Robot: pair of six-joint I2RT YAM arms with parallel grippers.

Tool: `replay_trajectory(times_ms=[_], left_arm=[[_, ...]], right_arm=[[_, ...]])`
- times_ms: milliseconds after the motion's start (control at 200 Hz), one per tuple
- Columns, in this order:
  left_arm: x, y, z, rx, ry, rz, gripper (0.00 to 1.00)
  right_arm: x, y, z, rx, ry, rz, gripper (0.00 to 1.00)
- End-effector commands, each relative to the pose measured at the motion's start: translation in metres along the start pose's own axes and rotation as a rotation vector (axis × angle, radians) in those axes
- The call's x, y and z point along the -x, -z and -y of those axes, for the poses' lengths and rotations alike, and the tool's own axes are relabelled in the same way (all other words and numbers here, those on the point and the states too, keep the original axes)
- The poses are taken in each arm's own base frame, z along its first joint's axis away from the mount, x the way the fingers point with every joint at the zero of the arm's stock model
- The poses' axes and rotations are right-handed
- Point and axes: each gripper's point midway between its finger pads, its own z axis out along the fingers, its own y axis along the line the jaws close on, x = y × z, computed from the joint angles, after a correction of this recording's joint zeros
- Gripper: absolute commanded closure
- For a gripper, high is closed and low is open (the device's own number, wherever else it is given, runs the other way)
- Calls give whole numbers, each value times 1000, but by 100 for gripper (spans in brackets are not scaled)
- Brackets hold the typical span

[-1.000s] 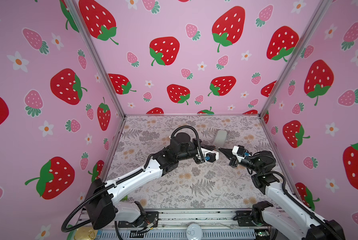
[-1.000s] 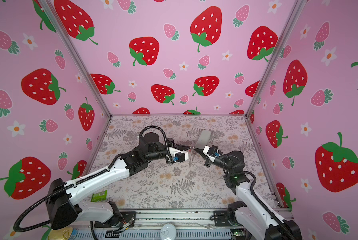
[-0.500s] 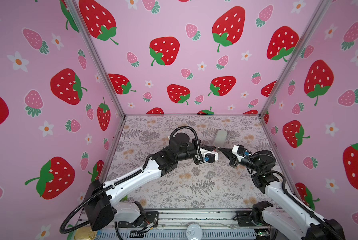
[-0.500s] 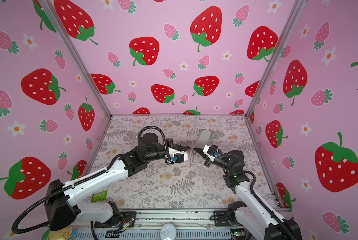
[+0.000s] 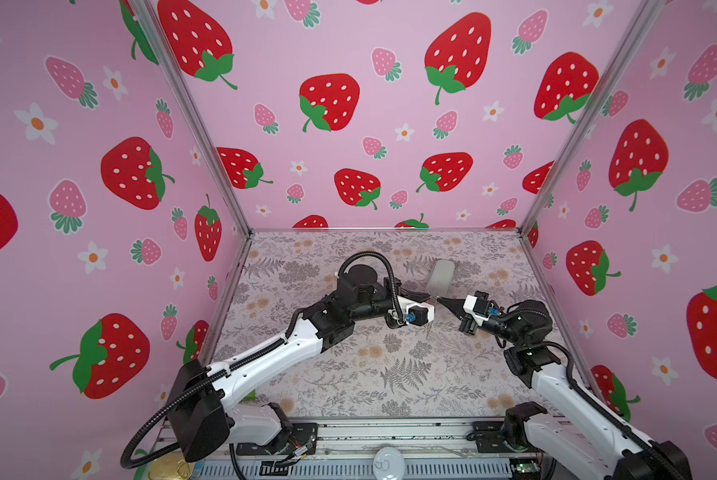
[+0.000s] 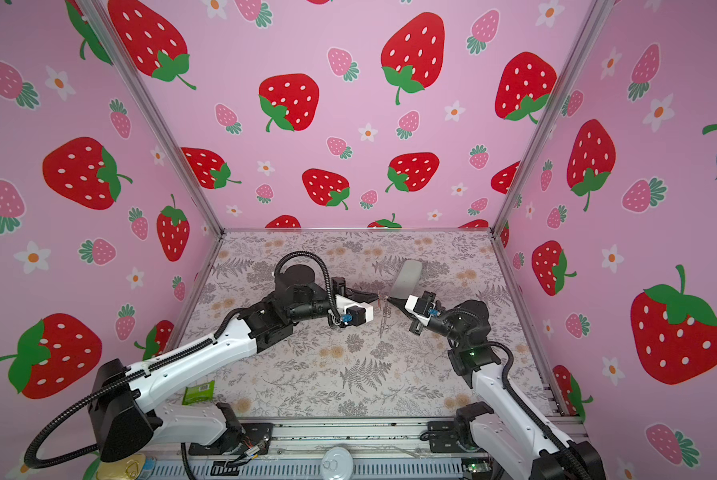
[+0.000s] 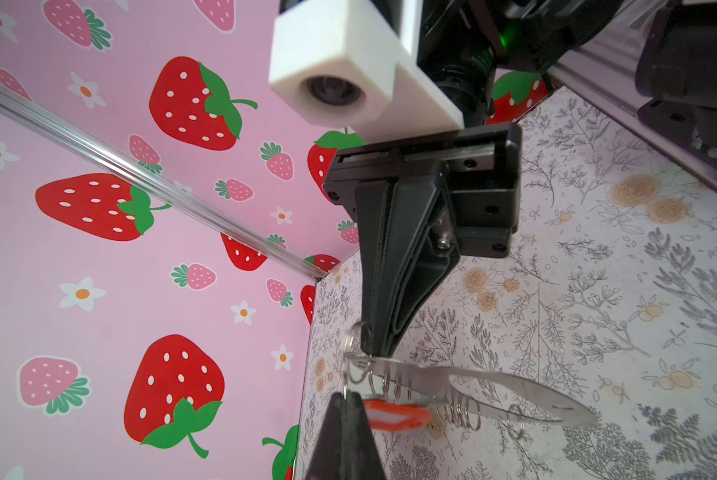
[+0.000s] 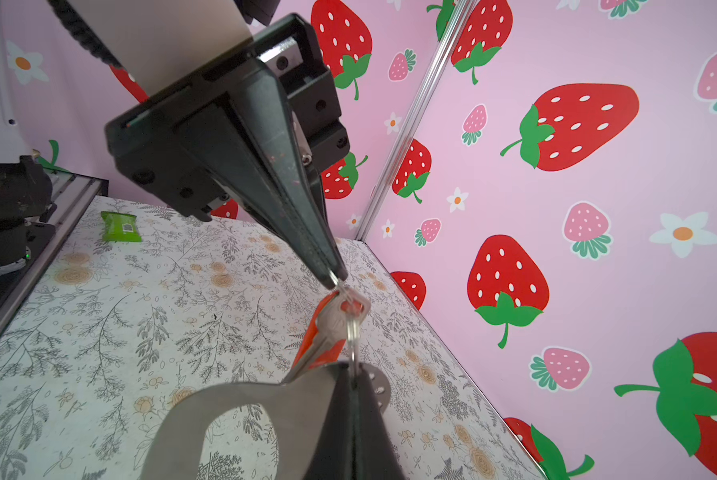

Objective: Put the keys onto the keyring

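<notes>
Neither arm has moved: left gripper point(image 8: 335, 282) pinches the keys point(image 8: 321, 332) by a ring, right gripper point(image 7: 375, 352) pinches the keyring point(image 8: 240, 397); white label point(image 7: 390, 415) unreadable.

The keyring point(image 8: 298, 409) is a smooth, matt grey strap with shiny silver metal rings. The keys point(image 8: 319, 336) carry a glossy red plastic tag. The fingers point(image 8: 273, 166) are matt black plastic; the bench point(image 8: 99, 332) cover looks matt and printed.

Both the left arm point(image 5: 265, 365) and the right arm point(image 5: 556, 386) pair white shells with black joints. A ribbed black cable point(image 5: 365, 253) arches above the left one. White camera blocks point(image 7: 336, 62) carry blue plugs point(image 5: 409, 318). The fingers point(image 7: 390, 257) are tapered and black, with dark screws point(image 7: 469, 164) behind.
</notes>
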Motion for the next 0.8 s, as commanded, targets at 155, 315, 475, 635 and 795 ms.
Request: replay_trajectory(times_ms=[155, 315, 475, 635, 795], left_arm=[[11, 14, -2, 8, -40, 65, 100], [7, 18, 1, -2, -26, 79, 100], [2, 19, 0, 30, -12, 98, 100], [-1, 17, -3, 50, -20, 125, 100], [0, 17, -5, 45, -11, 146, 100]], right_arm=[[6, 1, -1, 22, 202, -3, 99], [7, -2, 0, 34, 225, 2, 99], [13, -3, 2, 40, 236, 13, 99], [16, -2, 0, 55, 225, 9, 99], [13, -1, -4, 73, 241, -2, 99]])
